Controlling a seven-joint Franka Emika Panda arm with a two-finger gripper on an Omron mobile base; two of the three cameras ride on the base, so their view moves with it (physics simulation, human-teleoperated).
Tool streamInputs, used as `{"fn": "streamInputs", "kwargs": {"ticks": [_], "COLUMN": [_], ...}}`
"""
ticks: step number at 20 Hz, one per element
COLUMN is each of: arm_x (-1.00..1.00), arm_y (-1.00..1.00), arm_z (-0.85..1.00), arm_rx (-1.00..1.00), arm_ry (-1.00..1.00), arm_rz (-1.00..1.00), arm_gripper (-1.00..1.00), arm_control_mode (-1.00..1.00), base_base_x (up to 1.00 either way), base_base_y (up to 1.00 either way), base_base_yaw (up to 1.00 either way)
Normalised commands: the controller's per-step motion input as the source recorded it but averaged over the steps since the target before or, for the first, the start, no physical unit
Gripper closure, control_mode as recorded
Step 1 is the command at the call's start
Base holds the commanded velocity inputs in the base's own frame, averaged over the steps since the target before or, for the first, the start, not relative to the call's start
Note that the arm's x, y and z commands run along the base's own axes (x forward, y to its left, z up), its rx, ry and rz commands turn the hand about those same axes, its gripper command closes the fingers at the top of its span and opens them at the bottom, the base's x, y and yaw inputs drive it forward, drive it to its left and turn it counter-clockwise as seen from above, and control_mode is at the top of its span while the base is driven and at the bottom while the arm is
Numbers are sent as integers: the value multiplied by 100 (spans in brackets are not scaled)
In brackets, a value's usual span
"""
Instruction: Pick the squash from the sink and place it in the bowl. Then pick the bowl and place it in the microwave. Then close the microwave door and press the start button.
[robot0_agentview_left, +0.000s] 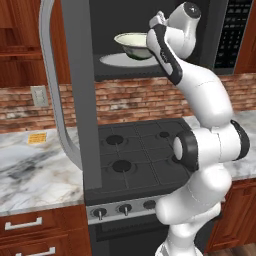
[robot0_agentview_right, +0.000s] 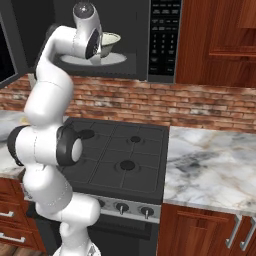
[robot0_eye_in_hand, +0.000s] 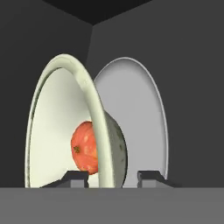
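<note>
Brick backsplash and marbled bench (robot0_agentview_left: 30, 170) frame a black stovetop (robot0_agentview_left: 135, 155) in the left base view, with the microwave (robot0_agentview_left: 165, 35) mounted above it; the microwave door (robot0_agentview_left: 75, 90) stands swung open toward the viewer, its long curved handle on the left. Within the dark cavity the bowl (robot0_agentview_left: 131, 44) sits over the white turntable plate (robot0_agentview_left: 117, 60), with the white arm reaching up from the lower right to the bowl's right side. From the right base view, the same arm rises at the left and its hand covers the left part of the bowl (robot0_agentview_right: 110, 42), which is above the turntable plate (robot0_agentview_right: 117, 58); the black keypad strip (robot0_agentview_right: 164, 35) lies to the right of the cavity, and a second stretch of bench (robot0_agentview_right: 210, 167) adjoins the stovetop (robot0_agentview_right: 120, 150). Seen from the hand view, rolled on its side, the fingers (robot0_eye_in_hand: 75, 178) straddle the bowl's (robot0_eye_in_hand: 57, 127) rim, one tip inside and one outside, spread with a visible gap to the wall on each side; whether they touch it cannot be told. The squash (robot0_eye_in_hand: 85, 148) lies inside the bowl, and the turntable plate (robot0_eye_in_hand: 140, 118) shows behind it.
</note>
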Motion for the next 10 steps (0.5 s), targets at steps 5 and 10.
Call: {"fn": "streamInputs", "kwargs": {"ticks": [5,10], "arm_x": [-96,-100], "arm_y": [0,0], "arm_z": [22,0], "arm_rx": [3,0], "arm_ry": [-6,-2], "arm_rz": [-3,-1], "arm_gripper": [-100,-100], "arm_control_mode": [-100,-100], "base_base_x": [0,0], "base_base_y": [0,0], "base_base_yaw": [0,0]}}
